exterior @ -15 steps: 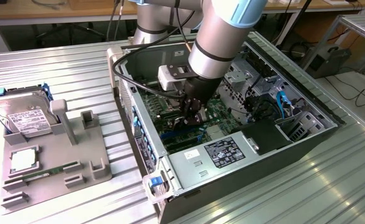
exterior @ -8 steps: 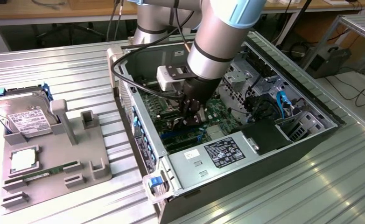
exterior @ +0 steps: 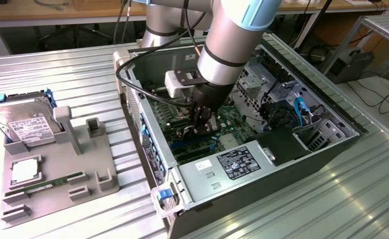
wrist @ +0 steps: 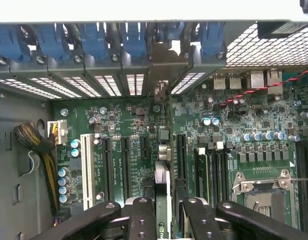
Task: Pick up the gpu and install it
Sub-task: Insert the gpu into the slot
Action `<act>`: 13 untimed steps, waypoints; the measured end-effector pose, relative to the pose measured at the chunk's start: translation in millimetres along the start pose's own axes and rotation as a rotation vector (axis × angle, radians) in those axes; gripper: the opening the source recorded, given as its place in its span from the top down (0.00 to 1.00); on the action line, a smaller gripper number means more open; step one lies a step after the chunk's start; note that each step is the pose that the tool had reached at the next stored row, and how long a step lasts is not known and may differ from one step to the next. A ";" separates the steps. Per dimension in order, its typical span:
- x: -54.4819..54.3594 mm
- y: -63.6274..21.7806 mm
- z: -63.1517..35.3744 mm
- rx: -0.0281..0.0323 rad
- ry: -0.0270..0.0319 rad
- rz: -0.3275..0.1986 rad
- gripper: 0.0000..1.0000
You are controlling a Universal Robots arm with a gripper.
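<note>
The gpu (wrist: 164,187) shows edge-on in the wrist view, a thin dark card standing upright over the green motherboard (wrist: 128,125). Its silver end bracket (wrist: 163,67) reaches the case's rear slot openings. My gripper (wrist: 169,220) is shut on the gpu, one black finger on each face of the card. In the exterior view the gripper (exterior: 201,124) is down inside the open computer case (exterior: 327,149), low over the motherboard (exterior: 231,117) with the dark card (exterior: 200,133) under it. I cannot tell whether the card's edge is seated in a slot.
Black expansion slots (wrist: 124,170) and a white slot (wrist: 86,170) lie beside the card, a CPU socket (wrist: 264,192) further off. Blue clips (wrist: 93,40) line the case rear. The power supply (exterior: 238,162) and cables (exterior: 294,112) crowd the case. A grey tray (exterior: 101,181) outside holds a hard drive (exterior: 25,124) and a memory stick (exterior: 45,183).
</note>
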State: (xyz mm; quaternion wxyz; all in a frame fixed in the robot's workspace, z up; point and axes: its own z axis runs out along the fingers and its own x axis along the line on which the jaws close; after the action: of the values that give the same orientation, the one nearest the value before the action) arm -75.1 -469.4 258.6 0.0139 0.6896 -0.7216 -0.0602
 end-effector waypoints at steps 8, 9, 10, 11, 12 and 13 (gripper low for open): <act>0.0 -0.2 1.6 0.0001 0.0020 0.000 0.74; 0.0 -0.2 1.7 0.0001 0.0021 0.000 0.74; -0.1 -0.3 1.9 0.0001 0.0022 0.000 0.74; 0.0 -0.3 2.2 0.0001 0.0022 0.000 0.74; 0.0 -0.3 2.5 0.0001 0.0022 -0.001 0.74; 0.0 -0.4 2.6 0.0000 0.0024 -0.001 0.74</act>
State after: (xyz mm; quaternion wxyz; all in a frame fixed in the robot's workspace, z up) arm -75.0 -469.2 256.0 0.0147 0.6899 -0.7213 -0.0593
